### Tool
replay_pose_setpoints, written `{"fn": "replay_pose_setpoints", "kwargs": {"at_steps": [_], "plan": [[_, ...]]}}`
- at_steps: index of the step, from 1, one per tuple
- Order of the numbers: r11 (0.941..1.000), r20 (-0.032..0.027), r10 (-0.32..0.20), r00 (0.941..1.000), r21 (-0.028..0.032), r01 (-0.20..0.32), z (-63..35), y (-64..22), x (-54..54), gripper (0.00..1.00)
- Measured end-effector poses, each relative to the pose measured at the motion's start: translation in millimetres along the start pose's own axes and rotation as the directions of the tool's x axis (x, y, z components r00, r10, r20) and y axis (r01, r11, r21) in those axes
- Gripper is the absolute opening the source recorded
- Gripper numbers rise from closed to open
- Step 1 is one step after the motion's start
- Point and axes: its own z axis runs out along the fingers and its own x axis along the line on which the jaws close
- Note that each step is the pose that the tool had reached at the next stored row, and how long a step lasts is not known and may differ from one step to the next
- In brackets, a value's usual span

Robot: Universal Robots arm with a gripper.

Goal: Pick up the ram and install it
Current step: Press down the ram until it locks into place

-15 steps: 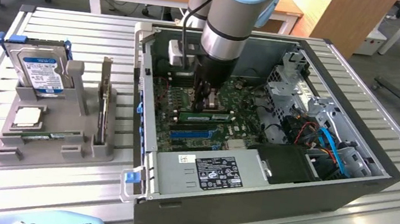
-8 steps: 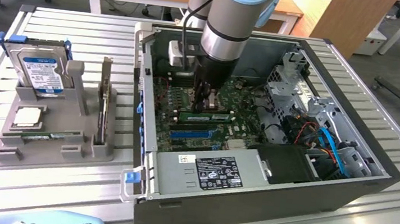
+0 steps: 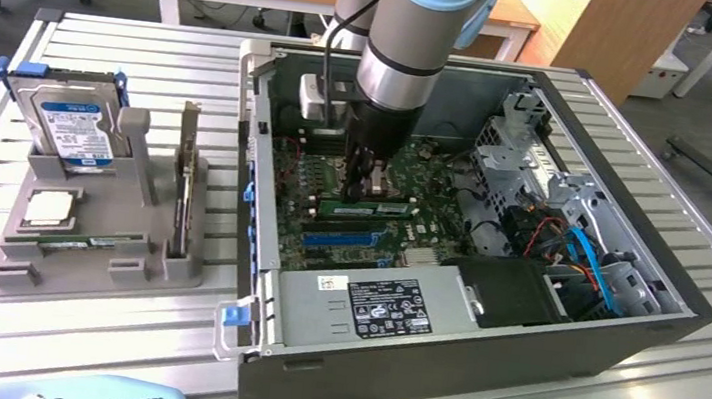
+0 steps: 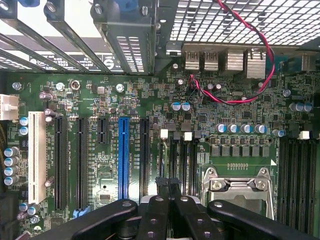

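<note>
Ram stick (image 3: 382,206) lies under the shut gripper (image 4: 167,186); whether it is gripped we cannot tell. We judge that seating needs square alignment over the memory slots (image 4: 181,162) and even pressure.

My arm (image 3: 408,39) comes down near-vertical from the far side, wrist straight, pointing down. My gripper (image 3: 365,189) hangs low at the arm's end, black fingers (image 4: 159,212) pressed together, jaws fully closed. Can't tell if anything is pinched between them.
</note>
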Motion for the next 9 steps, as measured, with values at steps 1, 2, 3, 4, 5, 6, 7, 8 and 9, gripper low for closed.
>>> {"fn": "replay_pose_setpoints", "kwargs": {"at_steps": [1, 2, 3, 4, 5, 6, 7, 8, 9], "plan": [[1.0, 0.0, 0.0, 1.0, 0.0001, 0.0, 0.1, 0.0, 0.0, 0.1], [1.0, 0.0004, 0.0, 1.0, 0.0003, 0.0, 0.5, -0.1, 0.0, 0.1], [1.0, 0.0005, 0.0, 1.0, 0.0004, 0.0, 1.0, -0.1, -0.1, 0.1], [1.0, 0.0002, 0.0, 1.0, 0.0002, 0.0, 1.2, -0.1, 0.0, 0.1], [1.0, 0.0001, 0.0, 1.0, 0.0001, 0.0, 1.1, -0.1, 0.0, 0.1], [1.0, 0.0001, 0.0, 1.0, 0.0001, 0.0, 1.2, 0.0, 0.0, 0.1], [1.0, 0.0001, 0.0, 1.0, 0.0001, 0.0, 1.2, 0.0, 0.0, 0.1], [1.0, 0.0, 0.0, 1.0, 0.0001, 0.0, 1.1, -0.1, 0.0, 0.1], [1.0, 0.0, 0.0, 1.0, 0.0001, 0.0, 1.2, 0.0, 0.0, 0.1]]}}
